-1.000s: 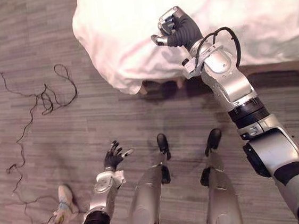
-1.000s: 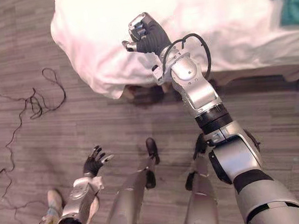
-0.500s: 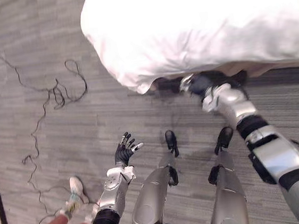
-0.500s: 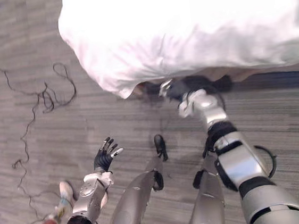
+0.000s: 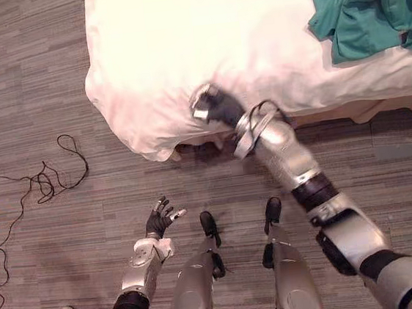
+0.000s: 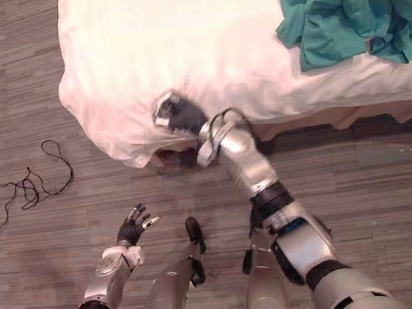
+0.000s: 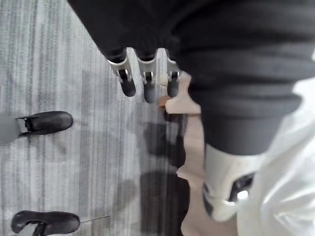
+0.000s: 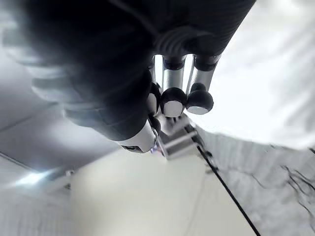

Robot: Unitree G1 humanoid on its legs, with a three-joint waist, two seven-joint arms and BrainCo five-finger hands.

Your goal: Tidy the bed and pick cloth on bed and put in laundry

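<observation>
1. Held above the near edge of the bed (image 5: 200, 29), close to its corner, the right robot hand (image 5: 212, 108) is clenched. The white sheet (image 5: 124, 111) puckers below it, and its wrist view shows no fabric between the curled fingers (image 8: 173, 102).
2. The left robot hand (image 5: 158, 220) hangs low over the floor (image 5: 36, 84), released, fingers straight and spread, holding nothing.
3. The teal cloth (image 5: 361, 16) lies crumpled on top of the bed toward its right side, well apart from both hands.
4. Likely risk: a clenched fist drawn along the edge could catch the puckered sheet and pull it off the corner, rumpling the bed rather than smoothing it.
5. Second risk: the teal cloth is loosely heaped, so a grab at one fold may leave the rest trailing. It could then drag across the sheet or slip to the floor.
6. Containers: the bed is what carries things here, bearing the white sheet and the teal cloth. As I judge it, the laundry step is not yet begun, since the cloth lies untouched on the bed.
</observation>
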